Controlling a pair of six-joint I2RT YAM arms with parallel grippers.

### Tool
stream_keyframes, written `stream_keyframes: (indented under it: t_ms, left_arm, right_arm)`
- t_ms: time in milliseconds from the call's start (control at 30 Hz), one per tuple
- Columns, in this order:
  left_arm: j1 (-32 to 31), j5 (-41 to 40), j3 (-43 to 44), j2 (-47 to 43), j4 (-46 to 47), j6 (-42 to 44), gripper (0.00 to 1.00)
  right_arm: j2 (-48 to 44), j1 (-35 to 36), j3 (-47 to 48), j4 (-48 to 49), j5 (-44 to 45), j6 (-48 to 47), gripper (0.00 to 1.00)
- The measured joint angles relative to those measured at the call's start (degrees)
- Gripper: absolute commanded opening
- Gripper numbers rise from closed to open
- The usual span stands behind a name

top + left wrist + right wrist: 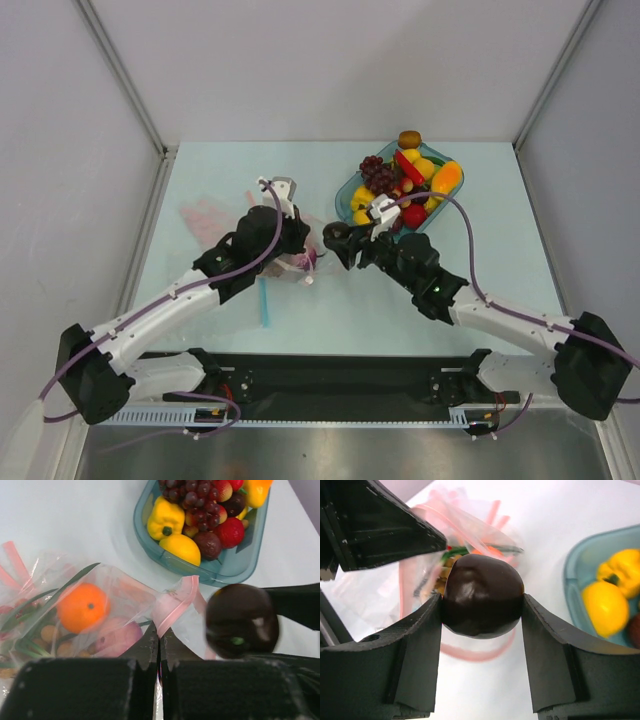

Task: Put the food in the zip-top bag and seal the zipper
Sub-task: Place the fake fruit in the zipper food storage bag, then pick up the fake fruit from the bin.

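Observation:
The clear zip-top bag (120, 592) lies left of centre with an orange (82, 607), a pink-purple piece (117, 635) and green stalks inside. My left gripper (160, 636) is shut on the bag's edge by the pink zipper (176, 604) and holds the mouth up. My right gripper (482, 607) is shut on a dark glossy round fruit (482, 595), right at the bag's mouth, above the curved zipper (475, 655). In the top view the right gripper (338, 240) faces the left gripper (303, 258). More food (400, 180) fills the teal tray (347, 195).
The teal tray (225, 572) holds a lemon (182, 548), a yellow pepper (166, 519), grapes and strawberries. A small brown fruit (409, 139) sits behind the tray. A light-blue strip (264, 300) lies near the left arm. Grey walls enclose the table on three sides.

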Motion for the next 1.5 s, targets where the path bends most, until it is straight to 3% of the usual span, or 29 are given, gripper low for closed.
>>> stream_keyframes:
  t_ms: [67,100,233,367,567,700,833,1133,1500]
  left_arm:
    - [-0.3,1.0,0.0,-0.3,0.0,-0.1,0.01]
    - [-0.4,1.3,0.0,-0.3,0.0,-0.2,0.00]
    - [-0.6,1.6,0.0,-0.3,0.0,-0.3,0.01]
    - [-0.6,1.4,0.0,-0.4,-0.1,-1.2,0.02]
    - [-0.6,0.8,0.0,-0.5,-0.1,-1.9,0.02]
    - [-0.6,0.3,0.0,-0.5,-0.1,-1.9,0.02]
    - [-0.6,-0.1,0.0,-0.5,-0.1,-1.9,0.02]
    - [-0.6,-0.4,0.0,-0.5,-0.1,-1.9,0.02]
    - [-0.6,-0.3,0.0,-0.5,0.0,-1.9,0.02]
  right_arm:
    - [3.4,0.3,0.3,3.7,-1.5,0.8,0.64]
    - [6.0,0.5,0.9,5.0,-2.1,1.5,0.89]
    - [16.9,2.2,6.7,2.4,-2.3,1.4,0.95]
    - [16.4,4.1,7.3,-1.5,-0.2,-0.2,0.96]
    - [3.3,3.5,1.7,1.4,2.7,-2.6,0.90]
    - [0.0,1.6,0.7,2.3,5.9,-2.3,0.79]
    - [0.7,-3.3,0.8,0.0,8.5,1.2,0.81]
    - [13.9,-16.4,10.0,-11.6,5.1,9.8,0.85]
    - [31.7,-20.3,20.6,-18.3,0.5,11.7,0.86]
